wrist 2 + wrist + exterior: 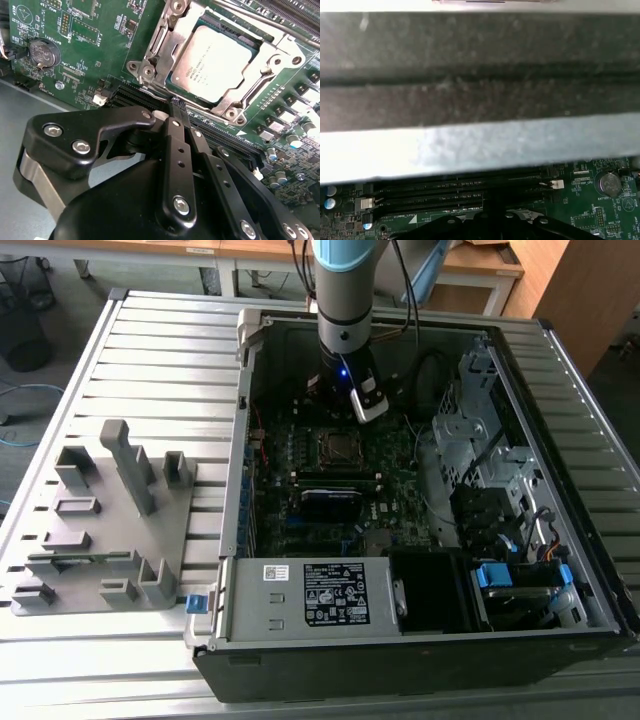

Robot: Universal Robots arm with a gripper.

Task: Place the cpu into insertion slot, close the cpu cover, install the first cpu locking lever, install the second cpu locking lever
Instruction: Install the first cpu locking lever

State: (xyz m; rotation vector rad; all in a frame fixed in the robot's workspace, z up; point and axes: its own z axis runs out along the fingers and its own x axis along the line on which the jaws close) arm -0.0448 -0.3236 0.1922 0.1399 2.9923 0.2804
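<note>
In the second wrist view the cpu [217,60] lies flat in the insertion slot [139,68], its silver-grey top facing up. The cpu cover [272,67] is folded down around it, and the chip shows through the middle cut-out. A thin metal lever rod [265,22] runs along the socket's far side. My gripper [177,107] is shut with nothing between its black fingers [175,145]; the tips hover just short of the socket, over the memory slots. In the exterior view the gripper [336,395] hangs inside the case, just behind the socket [340,447].
The open computer case [240,540] stands on a slatted metal table [150,350]. A grey fixture block [110,530] sits at the exterior view's left. Drive cages and cables [490,470] fill the case's right. A coin battery [42,52] and memory slots [435,192] lie near the gripper.
</note>
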